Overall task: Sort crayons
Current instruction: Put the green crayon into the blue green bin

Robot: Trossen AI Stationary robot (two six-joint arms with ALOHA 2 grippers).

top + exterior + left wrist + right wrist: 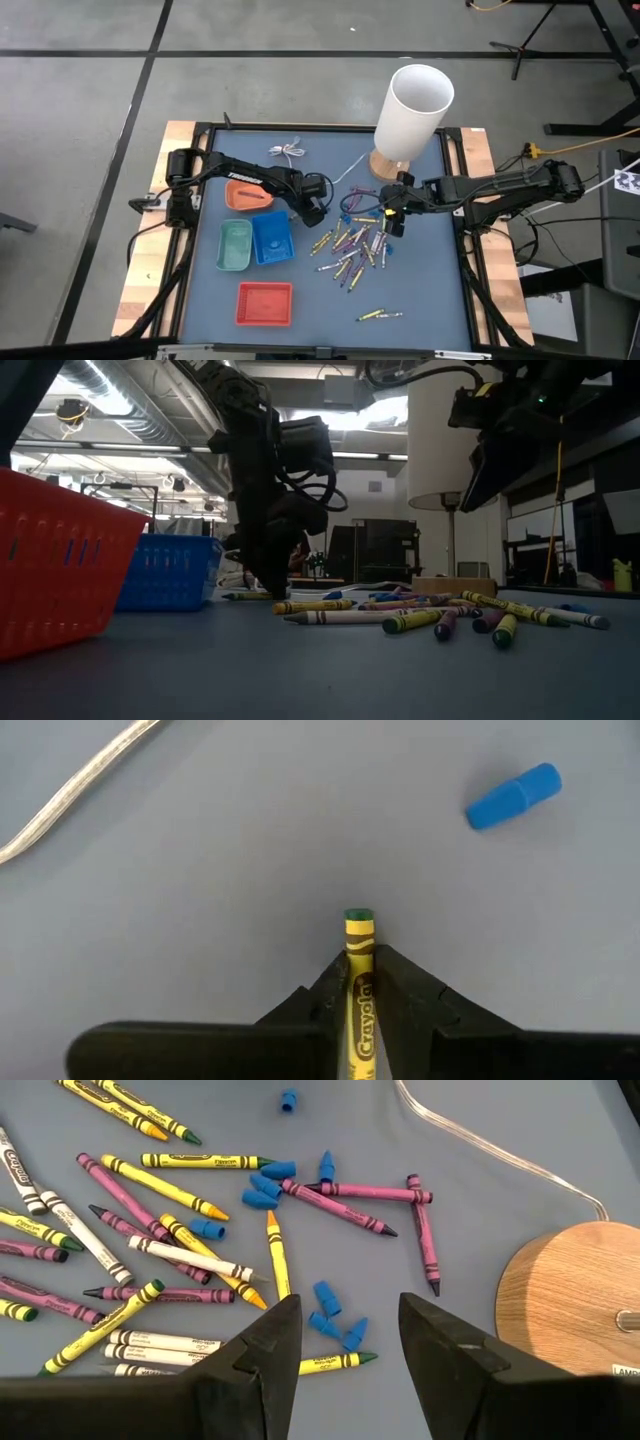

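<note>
Closest to the camera, a yellow-wrapped crayon (358, 990) sat pinched between the left gripper (359, 1005) jaws, its green tip poking out over the gray bench (200, 870). A little blue bit (513, 796) lay at the upper right. From above, this gripper hung beside the blue tray (271, 238), left of the crayon pile (355, 245). The right gripper (342, 1342) waited over the pile with its jaws wide apart, holding nothing. The pick-up step was still under way. Next, I think, the crayon had to be lifted and carried to the right tray.
</note>
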